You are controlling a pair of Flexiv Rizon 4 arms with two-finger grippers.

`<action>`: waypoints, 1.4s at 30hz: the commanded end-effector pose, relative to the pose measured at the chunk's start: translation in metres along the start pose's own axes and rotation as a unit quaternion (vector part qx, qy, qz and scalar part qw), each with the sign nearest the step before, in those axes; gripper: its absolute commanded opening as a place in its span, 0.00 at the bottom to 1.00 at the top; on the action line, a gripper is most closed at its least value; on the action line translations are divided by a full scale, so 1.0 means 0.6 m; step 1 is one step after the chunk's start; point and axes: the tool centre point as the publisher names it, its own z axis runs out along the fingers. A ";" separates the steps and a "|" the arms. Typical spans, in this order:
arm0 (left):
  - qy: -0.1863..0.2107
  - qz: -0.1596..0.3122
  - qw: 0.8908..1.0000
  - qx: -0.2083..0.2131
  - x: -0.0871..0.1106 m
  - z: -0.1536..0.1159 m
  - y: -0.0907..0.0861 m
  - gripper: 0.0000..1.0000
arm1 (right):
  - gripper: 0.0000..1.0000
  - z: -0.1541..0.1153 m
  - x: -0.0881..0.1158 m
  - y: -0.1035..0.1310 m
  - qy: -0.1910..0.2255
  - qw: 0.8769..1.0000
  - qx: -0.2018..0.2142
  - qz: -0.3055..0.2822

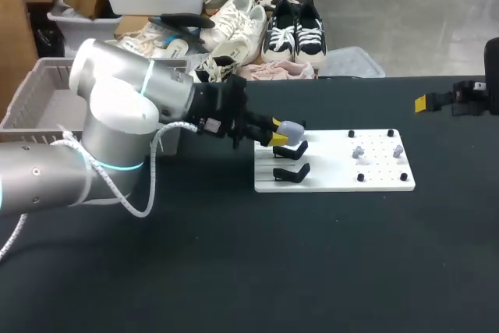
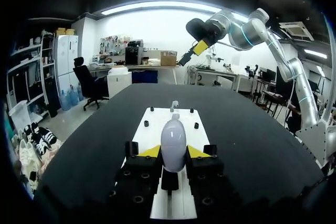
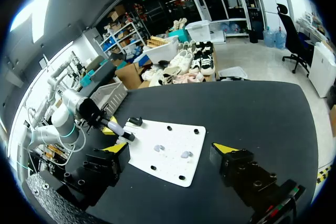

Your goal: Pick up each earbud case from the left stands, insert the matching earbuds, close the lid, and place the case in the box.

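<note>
My head camera looks down on the counter (image 1: pixel 234 271) from above. The left wrist camera peers along my left fingers (image 2: pixel 149 152), close over the white board (image 2: pixel 157 124). The right wrist camera faces that same board from well off.

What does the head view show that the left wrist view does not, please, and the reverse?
Only the head view: the grey basket at the table's left and the empty black stand. Only the left wrist view: the black office chair. Both: the left pincer, the case and the white board.
</note>
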 end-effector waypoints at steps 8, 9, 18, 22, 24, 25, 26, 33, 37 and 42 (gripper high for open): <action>-0.077 0.077 0.993 -0.032 -0.071 -0.036 -0.105 0.00 | 1.00 0.000 -0.001 -0.001 0.001 1.000 -0.001 0.000; -0.082 0.080 0.993 -0.036 -0.074 -0.036 -0.112 0.00 | 1.00 0.000 -0.001 -0.001 0.001 1.000 -0.001 0.000; -0.109 0.047 0.992 -0.049 -0.093 -0.034 -0.151 0.00 | 1.00 0.000 -0.001 -0.001 0.001 1.000 -0.001 0.000; -0.108 0.032 0.993 -0.044 -0.096 -0.039 -0.156 0.00 | 1.00 0.000 -0.001 -0.001 0.001 1.000 -0.001 0.000; -0.108 0.032 0.993 -0.044 -0.096 -0.039 -0.156 0.00 | 1.00 0.000 -0.001 -0.001 0.001 1.000 -0.001 0.000; -0.108 0.032 0.993 -0.044 -0.096 -0.039 -0.156 0.00 | 1.00 0.000 -0.001 -0.001 0.001 1.000 -0.001 0.000; -0.108 0.032 0.993 -0.044 -0.096 -0.039 -0.156 0.00 | 1.00 0.000 -0.001 -0.001 0.001 1.000 -0.001 0.000; -0.108 0.032 0.993 -0.044 -0.096 -0.039 -0.156 0.00 | 1.00 0.000 -0.001 -0.001 0.001 1.000 -0.001 0.000; -0.108 0.032 0.993 -0.044 -0.096 -0.039 -0.156 0.00 | 1.00 0.000 -0.001 -0.001 0.001 1.000 -0.001 0.000; -0.108 0.032 0.993 -0.044 -0.096 -0.039 -0.156 0.00 | 1.00 0.000 -0.001 -0.001 0.001 1.000 -0.001 0.000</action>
